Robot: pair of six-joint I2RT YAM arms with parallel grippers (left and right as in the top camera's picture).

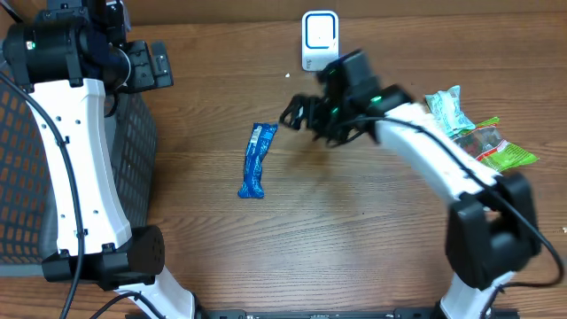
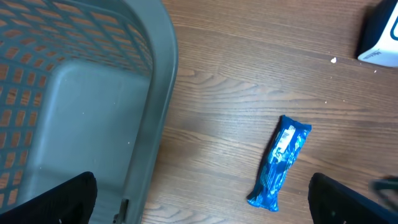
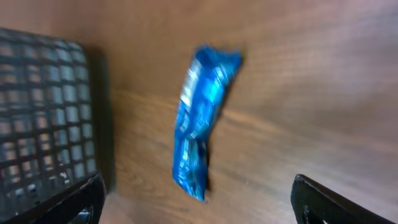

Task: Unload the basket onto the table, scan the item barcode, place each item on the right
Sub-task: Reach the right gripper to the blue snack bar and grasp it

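Note:
The item is a long blue wrapper [image 1: 257, 161] lying flat on the wooden table, left of centre. It also shows as the blue wrapper [image 2: 281, 163] in the left wrist view and the blue wrapper [image 3: 202, 121] in the right wrist view. The white barcode scanner [image 1: 319, 40] stands at the back edge, with one corner of the scanner [image 2: 380, 37] in the left wrist view. My right gripper [image 1: 294, 115] hovers just right of the wrapper's far end, open and empty [image 3: 199, 208]. My left gripper [image 1: 155, 64] is at the back left by the basket, open and empty [image 2: 202, 208].
A grey mesh basket [image 1: 133, 151] fills the left side of the table, its rim [image 2: 155, 93] close to my left gripper. A pile of green and white snack packets [image 1: 469, 133] lies at the right.

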